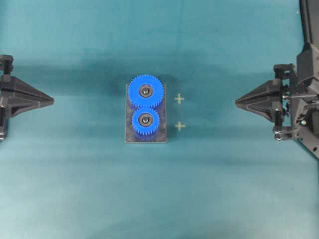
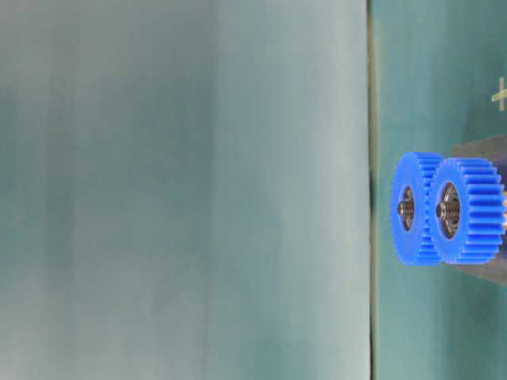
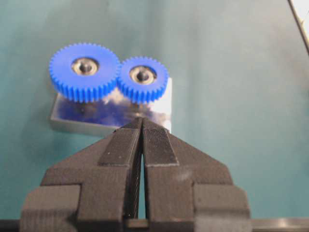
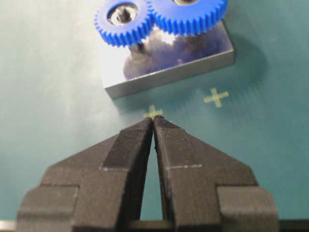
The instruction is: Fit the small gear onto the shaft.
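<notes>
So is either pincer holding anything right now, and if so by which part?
Nothing is held. The left pincer and the right pincer are both shut on nothing, apart from the plate, where the small gear already sits.

The small gear (image 1: 145,119), bright blue and toothed, sits flat on the shaft (image 2: 456,209). Its teeth mesh with the larger gear (image 1: 145,91) beside it.

Soft even light, slight blur, plate (image 4: 164,67) glare.
</notes>
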### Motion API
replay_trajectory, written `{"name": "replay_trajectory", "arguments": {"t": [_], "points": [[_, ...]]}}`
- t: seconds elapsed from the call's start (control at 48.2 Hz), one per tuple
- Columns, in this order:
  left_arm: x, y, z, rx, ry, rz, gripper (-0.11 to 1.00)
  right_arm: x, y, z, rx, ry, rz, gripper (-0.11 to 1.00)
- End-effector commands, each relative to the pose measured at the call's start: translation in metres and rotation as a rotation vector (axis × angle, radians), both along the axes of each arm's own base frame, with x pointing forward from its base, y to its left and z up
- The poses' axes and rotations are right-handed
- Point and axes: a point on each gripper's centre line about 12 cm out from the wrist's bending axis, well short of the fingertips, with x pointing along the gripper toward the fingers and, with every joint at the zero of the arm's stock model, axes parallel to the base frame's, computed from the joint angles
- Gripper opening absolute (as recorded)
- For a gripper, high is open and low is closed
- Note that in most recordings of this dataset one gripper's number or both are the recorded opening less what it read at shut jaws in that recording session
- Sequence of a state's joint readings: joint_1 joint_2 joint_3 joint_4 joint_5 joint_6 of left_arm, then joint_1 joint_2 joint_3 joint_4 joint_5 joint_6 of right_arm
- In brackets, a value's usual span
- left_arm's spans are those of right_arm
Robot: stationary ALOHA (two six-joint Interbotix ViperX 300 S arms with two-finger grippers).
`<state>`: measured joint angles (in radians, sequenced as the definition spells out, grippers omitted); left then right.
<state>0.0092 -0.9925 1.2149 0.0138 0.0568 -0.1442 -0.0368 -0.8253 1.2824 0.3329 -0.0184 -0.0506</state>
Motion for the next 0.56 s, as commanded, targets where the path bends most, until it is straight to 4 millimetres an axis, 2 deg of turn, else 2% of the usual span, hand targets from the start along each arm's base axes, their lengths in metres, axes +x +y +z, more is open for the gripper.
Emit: {"name": "replay_trajectory", "arguments": {"t": [0.0,0.353,0.54], "points": [[0.0017,-0.0003,0.0039,0.002,-0.014,-0.002,0.0,0.0005,-0.001,0.0033,0.001,-0.018,-0.007,0.19],[0.0016,-0.0003,0.0033,0.022,-0.012,-0.008,0.0,0.0003,-0.0016,0.0039,0.002,-0.021,-0.011,0.19],[-0.004,-0.0004,-0.002,0.003,-0.035,-0.003,0.0,-0.0028,-0.0023,-0.0025,0.004,-0.004,-0.016,0.19]]}}
